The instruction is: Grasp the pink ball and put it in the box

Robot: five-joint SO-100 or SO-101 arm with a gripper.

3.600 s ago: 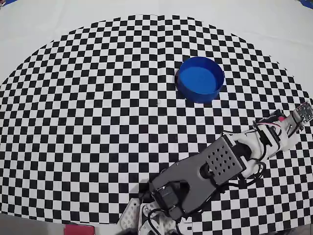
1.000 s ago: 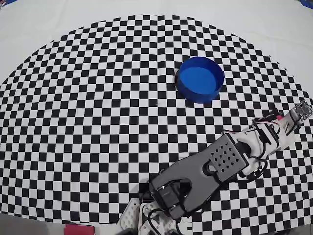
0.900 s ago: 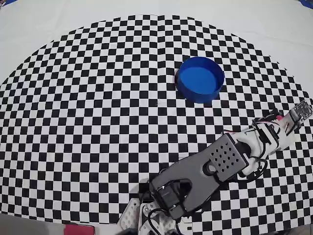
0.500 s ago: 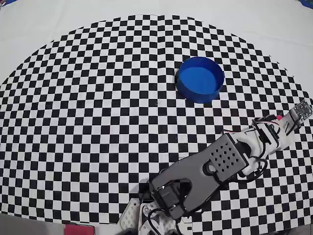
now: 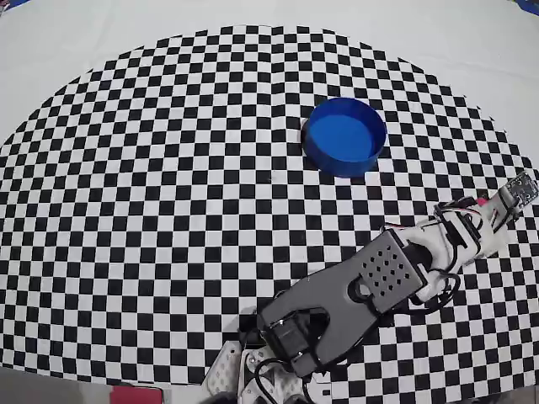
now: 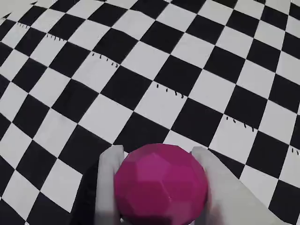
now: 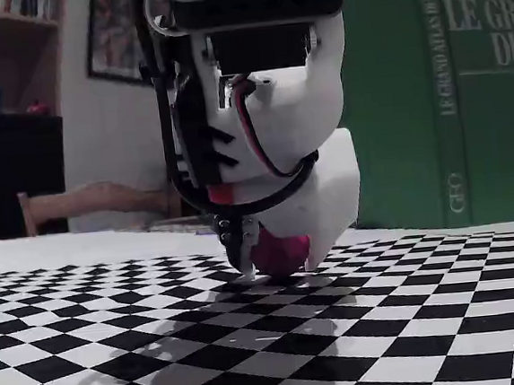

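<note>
From the overhead view you basically can't see the pink ball at all, since the arm [image 5: 354,295] and its wrist cover it; there's only a tiny speck of pink by the gripper [image 5: 493,210], out near the right edge of the checkered mat [image 5: 168,210], and I can't tell whether that speck is ball or robot part. The wrist view is way better: the pink ball [image 6: 161,185] fills the bottom centre, a magenta sphere with a faceted, low-poly looking surface, though its lower part is cut off by the frame edge. A white finger [image 6: 110,187] sits tight against its left side and another hugs its right, so the gripper is closed down around the ball with no visible gap. The fixed view is dim and low to the table, and most of the ball [image 7: 280,252] is tucked behind the white gripper housing, sitting right at the mat surface; whether it's touching the mat or just above is hard to call. The box [image 5: 344,136], a round bright blue tub with low walls, sits well apart from the gripper, up and to the left in the overhead view, with nothing but open checkered squares in between. The gripper itself is close to the mat's right border.
</note>
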